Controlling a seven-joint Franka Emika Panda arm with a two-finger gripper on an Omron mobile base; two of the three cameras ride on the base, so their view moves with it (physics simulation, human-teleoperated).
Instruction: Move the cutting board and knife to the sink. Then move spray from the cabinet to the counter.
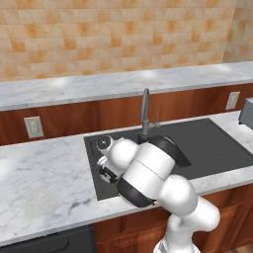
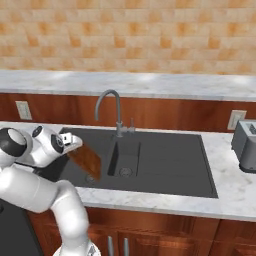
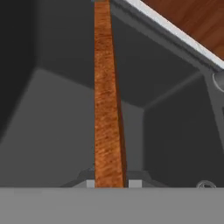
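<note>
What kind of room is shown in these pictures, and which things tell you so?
It looks like a home kitchen. A dark sink with a curved faucet is set into a white marble counter, a toaster stands to one side, and orange tiles cover the wall.

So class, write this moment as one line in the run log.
tool: shut on cutting board | board: tilted, edge-on in hand view, over sink basin | faucet: behind basin | knife: unseen

Stood bent low over dark sink [image 1: 212, 143], white arm [image 1: 148, 173] hiding much of basin; grey faucet [image 1: 145, 111] behind, marble counter [image 1: 44, 173] around, wall outlet [image 1: 33, 127] at left.
</note>
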